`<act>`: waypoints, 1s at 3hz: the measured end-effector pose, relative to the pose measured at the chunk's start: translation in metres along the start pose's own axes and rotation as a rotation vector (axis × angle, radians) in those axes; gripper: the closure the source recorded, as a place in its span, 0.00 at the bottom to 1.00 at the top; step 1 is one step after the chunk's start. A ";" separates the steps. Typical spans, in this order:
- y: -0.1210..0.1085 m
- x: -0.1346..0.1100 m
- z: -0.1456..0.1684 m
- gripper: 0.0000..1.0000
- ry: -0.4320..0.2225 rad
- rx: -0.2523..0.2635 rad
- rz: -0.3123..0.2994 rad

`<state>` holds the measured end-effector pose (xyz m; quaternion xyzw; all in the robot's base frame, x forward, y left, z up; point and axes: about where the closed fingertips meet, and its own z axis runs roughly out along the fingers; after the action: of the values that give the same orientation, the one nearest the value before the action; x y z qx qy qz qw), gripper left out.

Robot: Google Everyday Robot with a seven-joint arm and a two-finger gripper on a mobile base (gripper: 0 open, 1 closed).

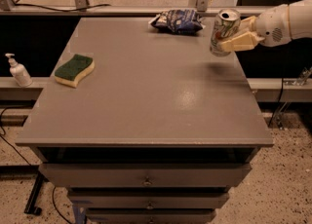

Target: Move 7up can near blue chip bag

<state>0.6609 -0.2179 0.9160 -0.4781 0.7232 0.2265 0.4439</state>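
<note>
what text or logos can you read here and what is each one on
Nothing can be quoted as it reads.
7up can, held up by the end effector right of the blue chip bag: green and red logo, too blurred to read.
Blue chip bag: white markings, too blurred to read.
Pump bottle: no readable label.

Gripper (232, 39) at table's (146, 106) far right edge: cream-yellow fingers (236, 44), white wrist, clasped on 7up can (223, 32), silver-white w/ green & red logo, silver top. Blue chip bag (176, 21): dark blue foil, white markings. Sponge (74, 70): green top, yellow underside. Table & drawers: plain grey. Pump bottle (17, 71): white. Floor (287, 189): speckled beige.
</note>
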 end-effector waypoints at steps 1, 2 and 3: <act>-0.046 -0.003 -0.001 1.00 -0.015 0.069 -0.003; -0.084 -0.017 0.006 1.00 -0.045 0.166 -0.014; -0.108 -0.037 0.007 1.00 -0.086 0.289 -0.038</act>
<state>0.7661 -0.2424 0.9544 -0.4127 0.7193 0.1319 0.5430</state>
